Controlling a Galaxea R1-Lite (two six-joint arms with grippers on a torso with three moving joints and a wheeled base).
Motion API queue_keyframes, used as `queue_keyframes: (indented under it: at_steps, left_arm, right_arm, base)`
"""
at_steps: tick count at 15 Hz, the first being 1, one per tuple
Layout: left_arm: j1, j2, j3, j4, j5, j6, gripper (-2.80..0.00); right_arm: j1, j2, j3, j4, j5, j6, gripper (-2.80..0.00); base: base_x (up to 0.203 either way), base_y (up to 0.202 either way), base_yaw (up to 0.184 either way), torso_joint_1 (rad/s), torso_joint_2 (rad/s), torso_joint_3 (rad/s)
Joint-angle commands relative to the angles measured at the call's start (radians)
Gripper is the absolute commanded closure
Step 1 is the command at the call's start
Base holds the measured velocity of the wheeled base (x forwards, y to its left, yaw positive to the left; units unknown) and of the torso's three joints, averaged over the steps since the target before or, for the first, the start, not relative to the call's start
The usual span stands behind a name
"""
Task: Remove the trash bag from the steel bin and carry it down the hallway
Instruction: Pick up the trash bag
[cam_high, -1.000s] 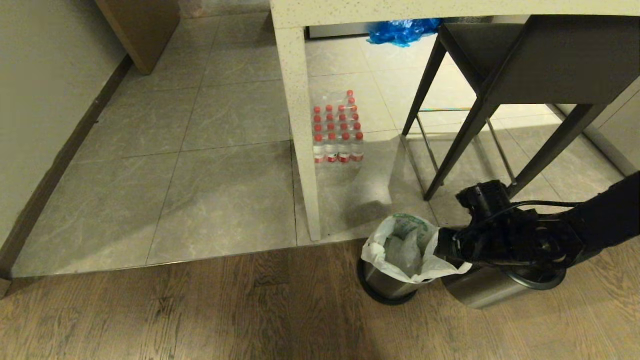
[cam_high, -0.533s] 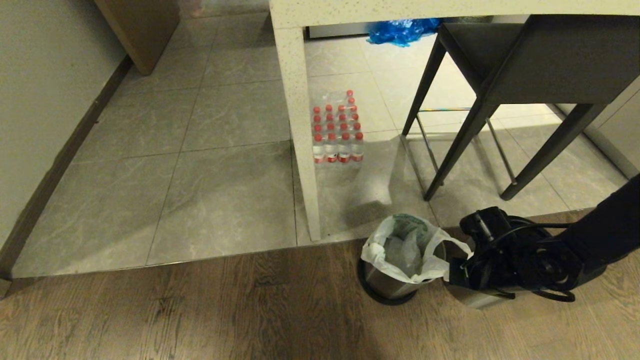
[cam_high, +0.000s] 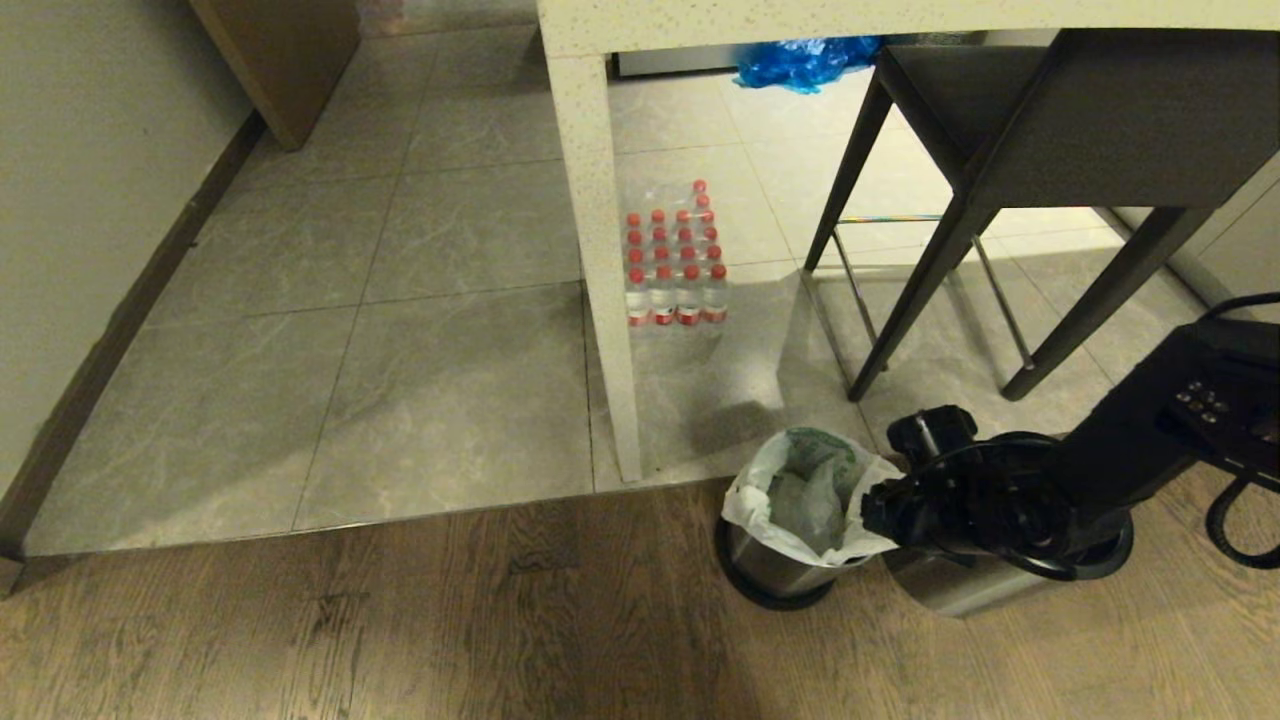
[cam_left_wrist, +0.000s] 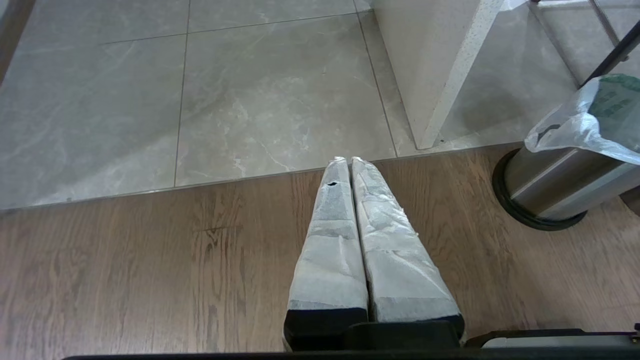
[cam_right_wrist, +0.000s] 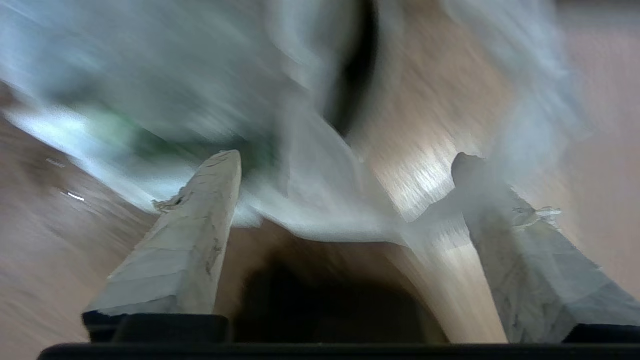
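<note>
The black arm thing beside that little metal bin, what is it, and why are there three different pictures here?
It is a robot's right arm. One picture looks down from its head; the other two come from cameras on its wrists. The right hand is at the near rim of the steel bin, its two padded fingers spread open with the trash bag just ahead, nothing held. The left hand is shut and empty over the wooden floor. A second bin stands beside the first. A pack of water bottles sits on the tiles.

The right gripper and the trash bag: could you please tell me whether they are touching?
Cannot tell. The right wrist view shows the right gripper open with the trash bag between its fingers, but blurred; the head view hides the fingertips.
</note>
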Motion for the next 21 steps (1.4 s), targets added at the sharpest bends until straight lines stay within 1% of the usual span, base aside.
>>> queue_keyframes:
  at_steps: [1, 4, 7, 11, 14, 17, 21]
  left_arm:
    - [0.0, 0.001, 0.0, 0.0, 0.0, 0.0, 0.0]
    - [0.0, 0.001, 0.0, 0.0, 0.0, 0.0, 0.0]
    - [0.0, 0.001, 0.0, 0.0, 0.0, 0.0, 0.0]
    - [0.0, 0.001, 0.0, 0.0, 0.0, 0.0, 0.0]
    - [0.0, 0.001, 0.0, 0.0, 0.0, 0.0, 0.0]
    - [0.0, 0.001, 0.0, 0.0, 0.0, 0.0, 0.0]
    - [0.0, 0.001, 0.0, 0.0, 0.001, 0.0, 0.0]
  right_arm:
    - [0.0, 0.06, -0.053, -0.007, -0.001, 0.006, -2.8]
    - [-0.001, 0.11, -0.106, -0.011, 0.007, 0.004, -2.8]
    - [0.001, 0.142, -0.187, -0.004, 0.008, 0.009, -2.8]
    - [0.013, 0.153, -0.228, 0.012, 0.046, 0.009, -2.8]
    - [0.018, 0.174, -0.314, 0.017, 0.103, 0.009, -2.8]
    - [0.038, 0.207, -0.379, 0.048, 0.116, 0.01, -2.8]
    - [0.059, 0.237, -0.407, 0.06, 0.137, 0.01, -2.8]
  base:
    - [0.0, 0.0, 0.0, 0.0, 0.0, 0.0]
    - [0.0, 0.0, 0.0, 0.0, 0.0, 0.0]
    - [0.0, 0.0, 0.0, 0.0, 0.0, 0.0]
    - [0.0, 0.0, 0.0, 0.0, 0.0, 0.0]
    - [0.0, 0.0, 0.0, 0.0, 0.0, 0.0]
    - [0.0, 0.0, 0.0, 0.0, 0.0, 0.0]
    - [0.0, 0.0, 0.0, 0.0, 0.0, 0.0]
